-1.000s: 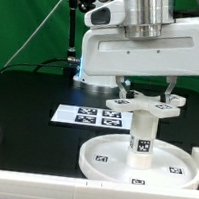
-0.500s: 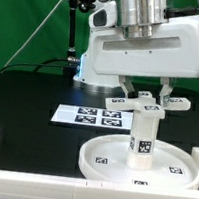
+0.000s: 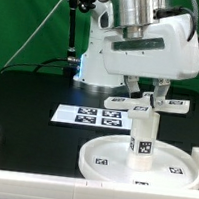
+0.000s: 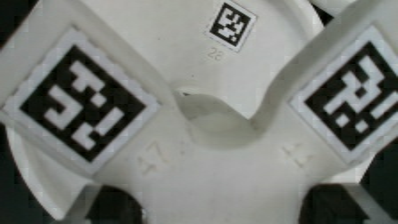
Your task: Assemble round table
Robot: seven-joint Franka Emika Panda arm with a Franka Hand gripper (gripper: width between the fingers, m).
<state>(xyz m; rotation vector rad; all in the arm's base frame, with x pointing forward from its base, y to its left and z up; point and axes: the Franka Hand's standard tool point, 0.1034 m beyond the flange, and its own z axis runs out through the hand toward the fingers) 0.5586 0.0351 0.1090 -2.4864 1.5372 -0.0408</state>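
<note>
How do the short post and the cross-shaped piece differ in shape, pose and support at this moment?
The post is a cylinder standing upright; the cross-shaped piece is flat and lies roughly level. The post rests in the middle of the round disc; the cross-shaped piece is held by the gripper at the post's top. Whether they touch is unclear. Both are white with black-and-white tags.

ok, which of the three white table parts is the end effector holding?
The flat cross-shaped piece, at the top of the upright post; the post and the round disc stand below it, ungripped.
</note>
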